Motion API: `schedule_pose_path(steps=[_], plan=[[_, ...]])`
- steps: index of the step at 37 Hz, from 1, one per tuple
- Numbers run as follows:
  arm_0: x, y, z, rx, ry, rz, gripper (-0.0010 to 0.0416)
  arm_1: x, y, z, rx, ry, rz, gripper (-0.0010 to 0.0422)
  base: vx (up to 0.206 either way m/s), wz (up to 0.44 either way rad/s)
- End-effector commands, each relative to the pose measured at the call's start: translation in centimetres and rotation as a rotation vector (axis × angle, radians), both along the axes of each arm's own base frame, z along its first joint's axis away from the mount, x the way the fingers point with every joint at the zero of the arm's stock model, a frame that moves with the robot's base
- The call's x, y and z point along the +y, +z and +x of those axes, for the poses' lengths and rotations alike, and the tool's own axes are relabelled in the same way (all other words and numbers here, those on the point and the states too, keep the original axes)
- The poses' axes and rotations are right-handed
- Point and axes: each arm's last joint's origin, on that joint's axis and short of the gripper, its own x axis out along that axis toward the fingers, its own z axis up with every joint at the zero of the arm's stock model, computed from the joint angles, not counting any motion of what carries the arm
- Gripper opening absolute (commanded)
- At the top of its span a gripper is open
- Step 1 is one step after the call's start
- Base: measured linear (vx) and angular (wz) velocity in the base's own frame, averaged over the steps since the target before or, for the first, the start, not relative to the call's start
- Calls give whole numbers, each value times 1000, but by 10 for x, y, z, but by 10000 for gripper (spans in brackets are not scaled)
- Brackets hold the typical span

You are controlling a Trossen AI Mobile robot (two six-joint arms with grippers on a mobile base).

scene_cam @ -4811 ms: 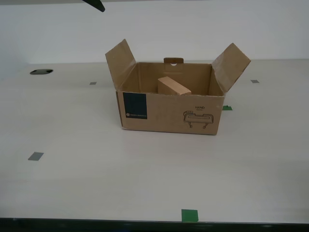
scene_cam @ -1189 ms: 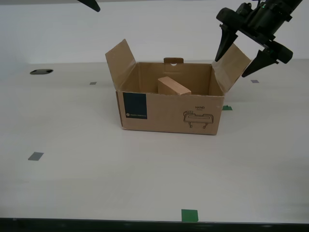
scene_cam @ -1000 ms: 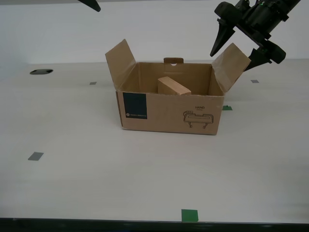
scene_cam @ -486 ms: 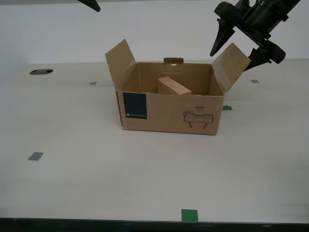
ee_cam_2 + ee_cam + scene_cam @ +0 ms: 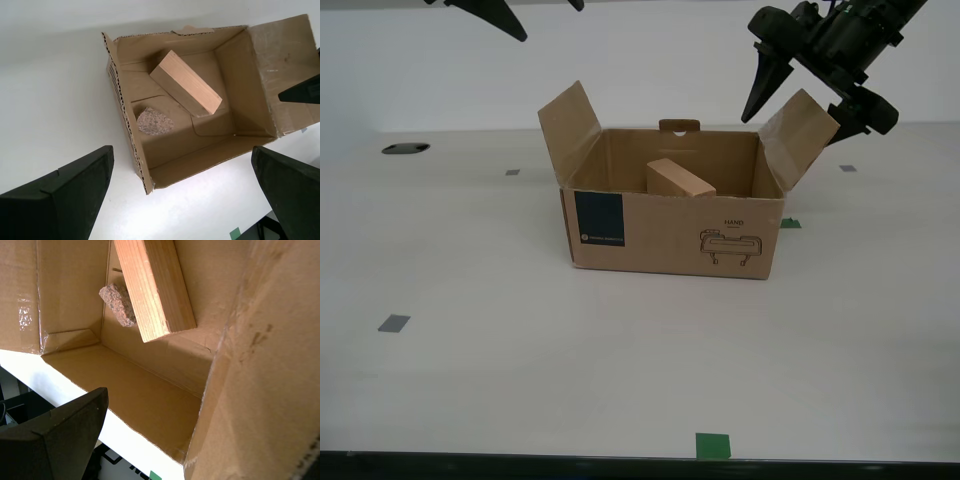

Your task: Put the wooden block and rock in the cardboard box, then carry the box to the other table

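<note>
The cardboard box (image 5: 670,240) stands open on the smooth off-white desk (image 5: 520,380), its side flaps raised and splayed outward, with a dark teal label (image 5: 598,220) and a small line drawing on the front wall. The wooden block (image 5: 680,180) is inside it, leaning at a tilt so that one end shows above the front wall in the exterior view. From above, the second wrist view shows the block (image 5: 186,82) lying diagonally across the box floor and the rock (image 5: 155,121) on the floor just beside the block's lower edge, close to one side wall. The first wrist view shows the same pair from close in, the rock (image 5: 119,304) partly tucked behind the block (image 5: 155,287). My first tool (image 5: 798,125) hangs at the exterior view's upper right with its jaws spread wide, straddling the flap (image 5: 798,135) on that side; whether a finger touches the cardboard I cannot tell. My second tool (image 5: 552,22) is high at the exterior view's upper left, above and apart from the box, also wide open and holding nothing, with both dark fingers (image 5: 60,195) framing the box in its own camera. A green tape square (image 5: 713,445) and a grey square (image 5: 393,323) lie on the desk in front of the box.
</note>
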Motion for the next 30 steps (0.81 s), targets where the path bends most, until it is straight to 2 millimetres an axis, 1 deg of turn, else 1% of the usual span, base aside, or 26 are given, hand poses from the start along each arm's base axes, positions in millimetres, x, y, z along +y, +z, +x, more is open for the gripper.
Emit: schedule_pose_path(steps=[1,5,8,10,14,18,24,30], plan=[[0,0,0,0,2,2,399,0,-8,0,12,2,3,375,0,0],[0,0,0,-3,2,2,399,-1,-17,2,40,10,12,375,0,0],[1,0,1,-7,3,4,398,-1,-17,2,40,12,12,375,0,0],[1,0,1,-8,2,4,399,-3,-21,7,30,12,6,375,0,0],[1,0,1,-10,2,4,399,-4,-23,10,25,11,3,375,0,0],[1,-1,0,-8,2,4,399,-5,-32,15,51,13,17,375,0,0],[0,-4,-2,2,2,1,399,-8,-52,25,96,3,47,375,0,0],[-1,-11,-6,27,2,-5,398,-12,-63,35,110,-3,66,375,0,0]])
